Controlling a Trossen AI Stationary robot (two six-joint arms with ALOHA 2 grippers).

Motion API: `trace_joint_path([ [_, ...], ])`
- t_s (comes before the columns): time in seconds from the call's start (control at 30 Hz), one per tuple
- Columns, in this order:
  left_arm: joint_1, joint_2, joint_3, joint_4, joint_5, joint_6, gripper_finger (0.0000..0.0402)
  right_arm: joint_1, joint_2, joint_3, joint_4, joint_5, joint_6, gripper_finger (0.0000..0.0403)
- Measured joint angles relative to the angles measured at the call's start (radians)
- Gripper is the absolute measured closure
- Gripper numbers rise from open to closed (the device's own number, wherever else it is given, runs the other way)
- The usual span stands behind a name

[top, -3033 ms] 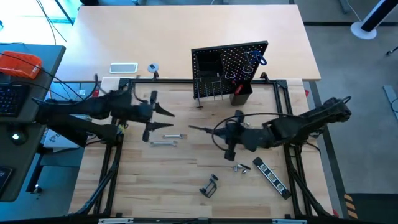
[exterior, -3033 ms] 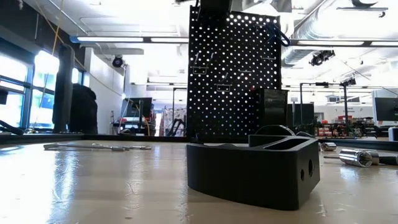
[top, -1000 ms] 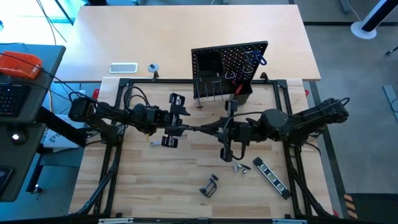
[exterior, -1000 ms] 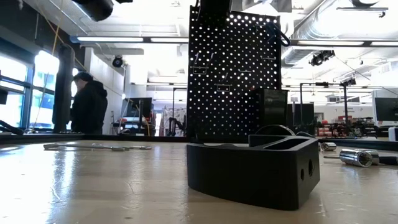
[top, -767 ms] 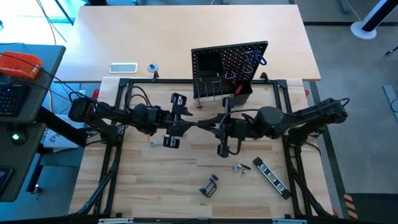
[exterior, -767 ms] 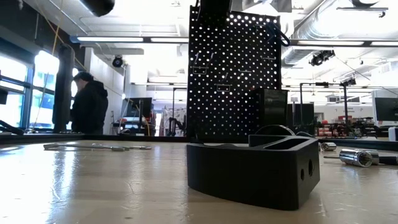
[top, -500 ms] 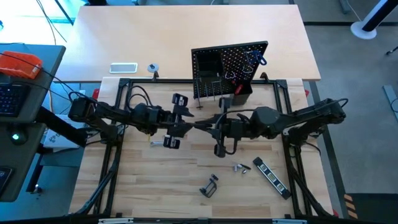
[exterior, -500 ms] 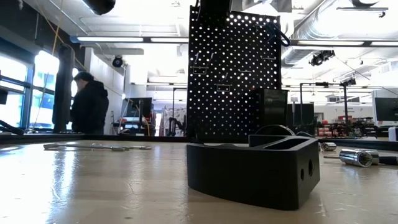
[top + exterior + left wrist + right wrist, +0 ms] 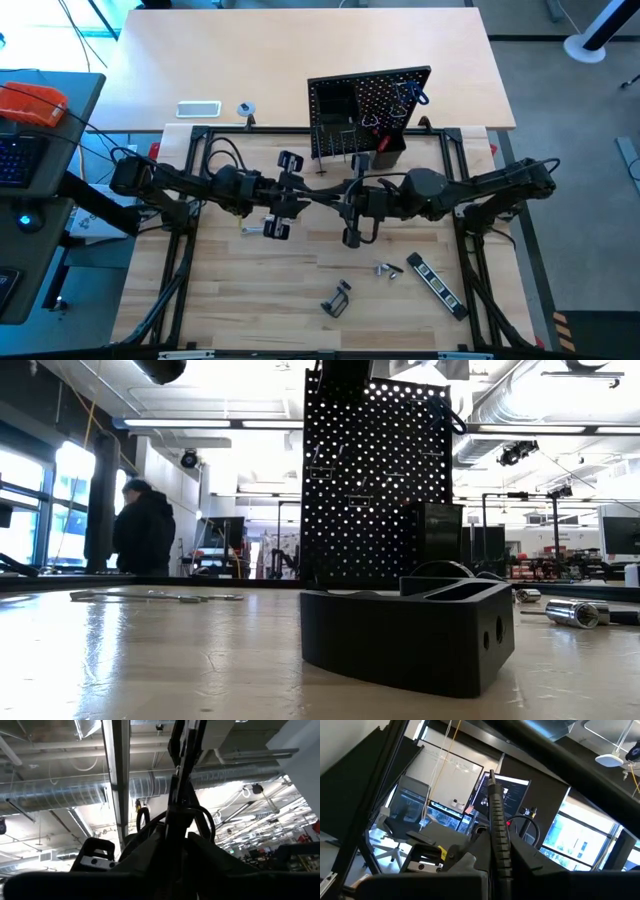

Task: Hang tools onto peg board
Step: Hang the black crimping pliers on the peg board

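Observation:
High above the table's middle, my two grippers meet tip to tip. My right gripper [image 9: 347,198] is shut on a slim black screwdriver [image 9: 325,197] with a ribbed grip [image 9: 496,820]. My left gripper [image 9: 306,196] is closing on the screwdriver's other end [image 9: 175,795]. The peg board [image 9: 370,110] stands upright at the table's far side, with tools on its hooks. Silver wrenches [image 9: 150,597], a black clamp [image 9: 337,298], small sockets [image 9: 385,268] and a striped bar [image 9: 437,283] lie flat on the table. My left gripper has the screwdriver's slim end [image 9: 172,832] between its two fingers, coming from the table's left and slanting upward, along the tool. My right gripper pinches the ribbed grip [image 9: 500,852] between its two fingers, coming from the table's right, along the tool. The screwdriver spans the two grippers, clear of the table.
A white flat rectangle [image 9: 198,109] and a small tape roll [image 9: 246,109] lie on the far table behind the frame. In the low view the black clamp [image 9: 405,630] fills the foreground. A person [image 9: 140,530] stands in the room behind.
My right gripper has carried the screwdriver toward the table's left, closer to my left gripper, so that the tool's free end now lies between the left fingers. My left arm has risen and come in toward the table's middle.

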Motion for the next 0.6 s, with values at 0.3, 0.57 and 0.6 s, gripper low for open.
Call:
trace_joint_path([
  [0.3,0.001,0.0,0.0,-0.001,0.012,0.009,0.0362,0.0,0.0,0.0,-0.019,0.011,0.005,0.0381],
  [0.57,0.008,0.0,0.0,-0.033,0.052,-0.004,0.0377,0.004,-0.003,0.002,-0.081,0.072,0.022,0.0353],
  [0.6,0.007,0.0,0.0,-0.04,0.056,-0.004,0.0377,0.008,-0.003,0.002,-0.092,0.084,0.02,0.0349],
])
